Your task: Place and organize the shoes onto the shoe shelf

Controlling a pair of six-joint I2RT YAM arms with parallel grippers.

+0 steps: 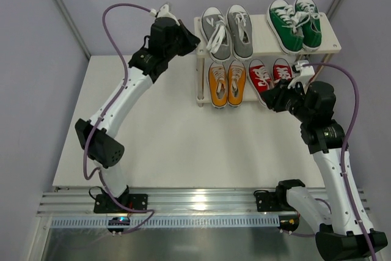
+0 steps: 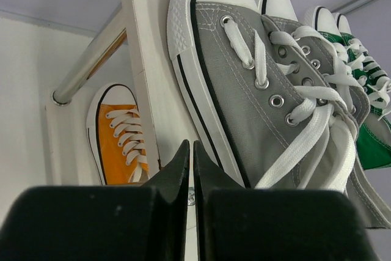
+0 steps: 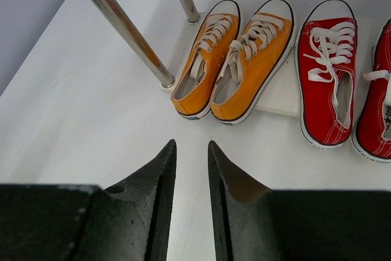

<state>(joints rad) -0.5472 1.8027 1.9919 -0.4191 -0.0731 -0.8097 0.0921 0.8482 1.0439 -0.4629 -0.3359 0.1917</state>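
The shoe shelf point(image 1: 330, 40) stands at the back of the table. A grey pair point(image 1: 227, 30) and a green pair point(image 1: 295, 24) sit on its top board. An orange pair point(image 1: 227, 82) and a red pair point(image 1: 269, 77) sit on the lower board point(image 3: 281, 93). My left gripper point(image 1: 194, 41) is at the top board's left end, beside the grey shoe point(image 2: 256, 90). It is shut point(image 2: 190, 143) with nothing in it. My right gripper point(image 1: 270, 99) hovers in front of the red pair, a little open point(image 3: 191, 143) and empty, pointing over the table toward the orange shoes point(image 3: 235, 59).
The shelf's metal posts point(image 3: 122, 25) rise at its left end, close to the orange pair. The white table point(image 1: 159, 139) stretches in front of the shelf. Grey walls close in behind and at both sides.
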